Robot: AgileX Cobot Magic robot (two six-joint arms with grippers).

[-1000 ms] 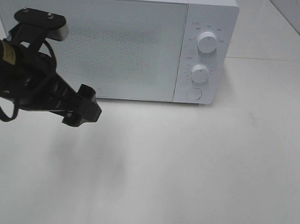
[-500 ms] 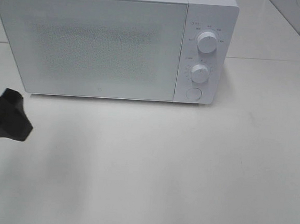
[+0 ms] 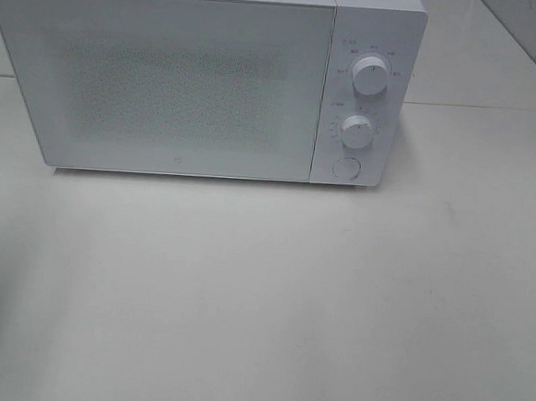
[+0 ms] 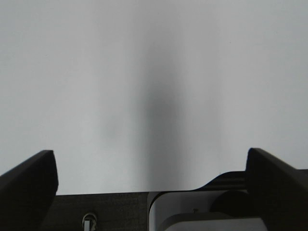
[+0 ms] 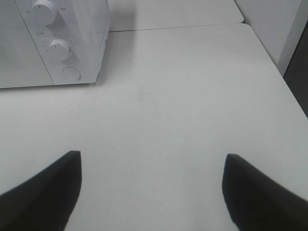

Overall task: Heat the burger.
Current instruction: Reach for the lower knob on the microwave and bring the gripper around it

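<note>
Gone from the overhead view, the left gripper (image 4: 151,159) hangs spread and empty, like the right gripper (image 5: 153,161). No burger shows and the microwave (image 3: 166,81) is shut; probably its dials (image 3: 357,130) come next, so approach them squarely.

I count one white box-shaped microwave oven (image 3: 184,82), two round white dials (image 3: 370,76), one round white button (image 3: 346,168), one white tabletop (image 3: 288,304).

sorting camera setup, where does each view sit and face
Exterior high: above, looking down at the shut microwave on the white table; no arm shows.
Left wrist: on left arm, facing bare pale surface; open left pincer tips show.
Right wrist: behind open right pincer, facing table and microwave knobs, both shared with exterior high.
</note>
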